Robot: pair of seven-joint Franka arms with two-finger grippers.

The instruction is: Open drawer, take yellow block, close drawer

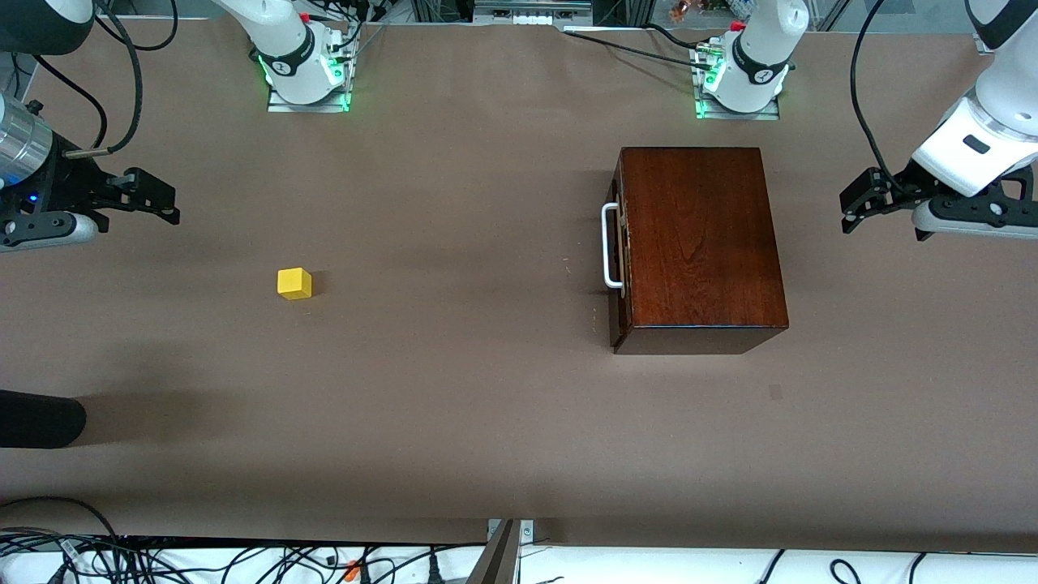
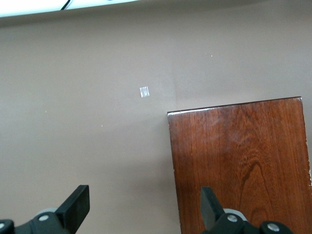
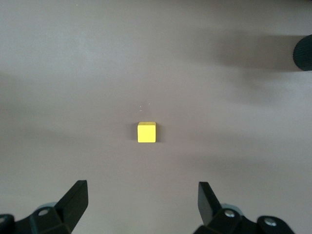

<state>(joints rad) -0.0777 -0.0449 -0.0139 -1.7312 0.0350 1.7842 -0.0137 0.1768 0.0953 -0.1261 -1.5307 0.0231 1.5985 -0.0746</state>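
- We saw the drawer [image 1: 620,247] apparently shut, the yellow block [image 1: 294,283] lying on the tabletop [image 1: 454,389] well apart.
- Left end effector [image 2: 144,207] and right end effector [image 3: 142,201] hung wide, empty.

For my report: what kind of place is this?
Probably a robotics lab bench: two arm bases bolted to a brown-covered table, loose cables along its edge, and a wooden box, yellow block and black cylinder laid out.

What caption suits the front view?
Open left gripper and right gripper wait high; yellow block on table, drawer shut.
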